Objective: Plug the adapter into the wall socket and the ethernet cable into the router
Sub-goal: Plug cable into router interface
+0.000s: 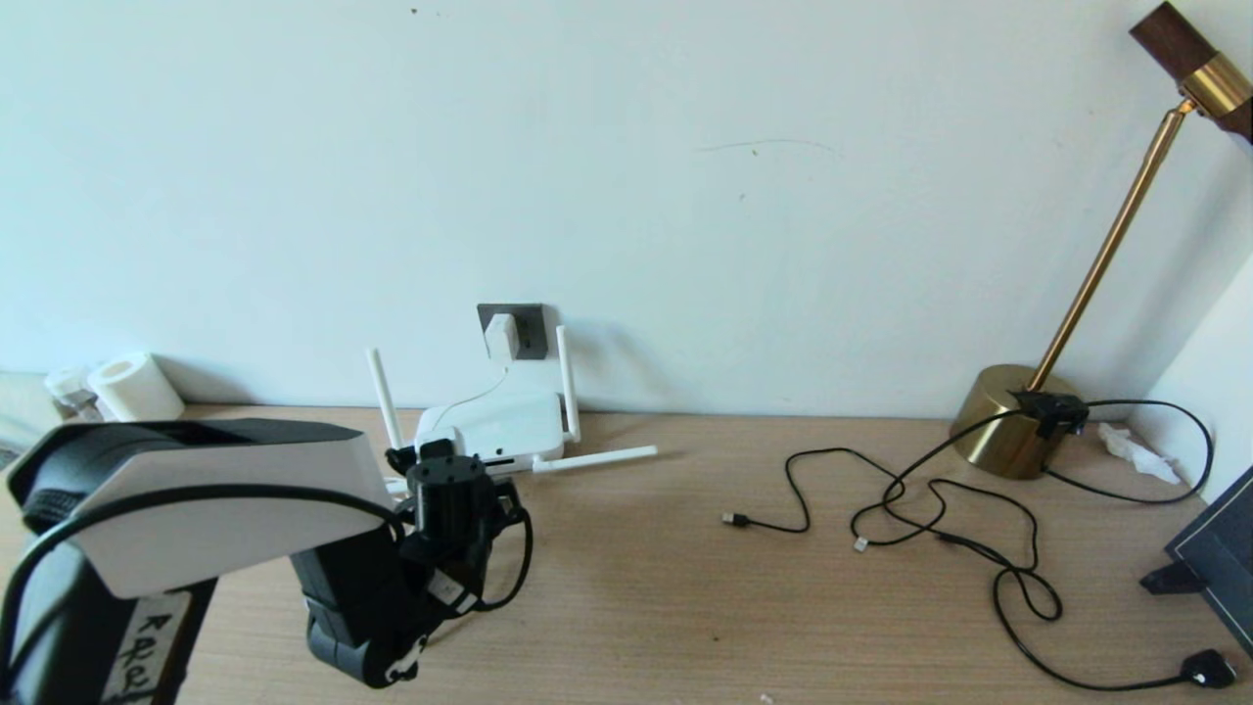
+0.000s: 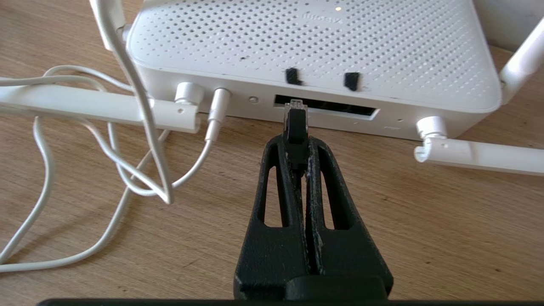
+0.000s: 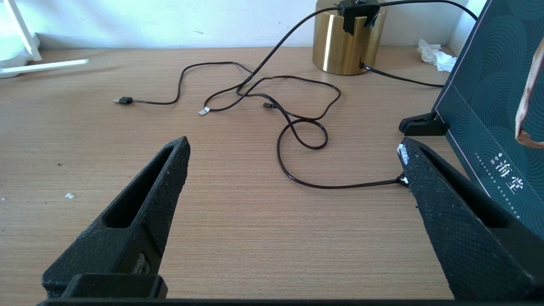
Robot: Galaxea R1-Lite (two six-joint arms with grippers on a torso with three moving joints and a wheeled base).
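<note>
The white adapter sits in the dark grey wall socket, and its thin white cord runs down to the router. In the left wrist view my left gripper is shut on the black boot of the ethernet cable. The cable's clear plug tip is at the mouth of the router's dark port slot, near its left end; how deep it sits is not visible. My right gripper hangs open over bare table, holding nothing, and is out of the head view.
A brass lamp base stands at the back right. Thin black cables with small plugs sprawl in front of it, ending in a black plug. A dark box leans at the right edge. A paper roll is far left.
</note>
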